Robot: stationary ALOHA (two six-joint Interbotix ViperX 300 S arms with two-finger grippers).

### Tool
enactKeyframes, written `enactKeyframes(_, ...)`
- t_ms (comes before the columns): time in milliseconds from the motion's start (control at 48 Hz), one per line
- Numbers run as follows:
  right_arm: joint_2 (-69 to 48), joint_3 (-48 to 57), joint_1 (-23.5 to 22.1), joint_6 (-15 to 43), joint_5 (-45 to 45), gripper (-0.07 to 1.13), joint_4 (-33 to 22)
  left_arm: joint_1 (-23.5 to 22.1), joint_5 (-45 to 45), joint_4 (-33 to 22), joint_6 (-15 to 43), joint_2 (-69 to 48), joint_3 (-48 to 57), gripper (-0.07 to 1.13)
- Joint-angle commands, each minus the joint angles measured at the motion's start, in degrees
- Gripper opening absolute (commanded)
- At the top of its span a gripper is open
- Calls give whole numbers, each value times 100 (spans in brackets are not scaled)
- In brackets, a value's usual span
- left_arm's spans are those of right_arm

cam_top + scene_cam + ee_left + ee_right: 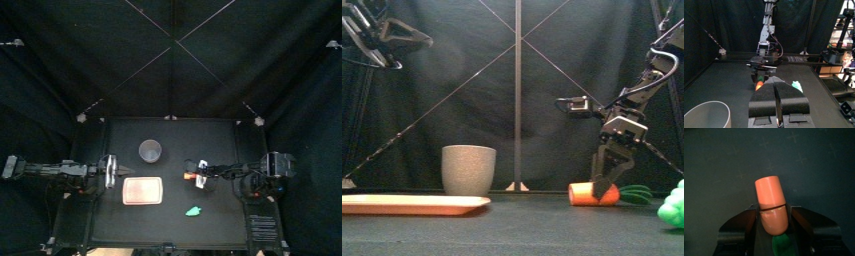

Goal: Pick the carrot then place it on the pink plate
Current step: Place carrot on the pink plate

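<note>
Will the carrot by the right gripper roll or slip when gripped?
The carrot looks round and smooth, lying on its side, so it may roll if nudged off-centre. It seems rigid and probably light, so should hold shape in the right gripper. A dark seam around it hints it might split under a hard pull.

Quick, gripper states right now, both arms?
Left gripper: closed, holding nothing, at the table's left side.
Right gripper: closed on the carrot, low at the table.
</note>
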Motion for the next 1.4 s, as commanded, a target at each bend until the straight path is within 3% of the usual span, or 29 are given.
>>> enactKeyframes(21, 35, -141, -9, -18, -9, 61, 0, 9, -35, -9, 0, 0, -88, -3)
enactKeyframes(104, 79, -202, 9, -26, -9, 54, 0, 9, -35, -9, 0, 0, -88, -3)
enactKeyframes(250, -70, -492, 79, -9, 35, 53, -9, 0, -35, 0, 0, 0, -88, -3)
enactKeyframes(583, -211, -1828, 729, -18, 404, 53, -229, 9, -35, 9, 9, -9, -114, -3)
enactKeyframes(938, 1011, -3234, 1187, -62, 475, 53, -369, 9, -44, 18, 9, -44, -114, -3)
enactKeyframes(1396, 2698, -5150, 1336, -79, 844, 54, -510, 0, -35, 18, 9, -70, -88, -3)
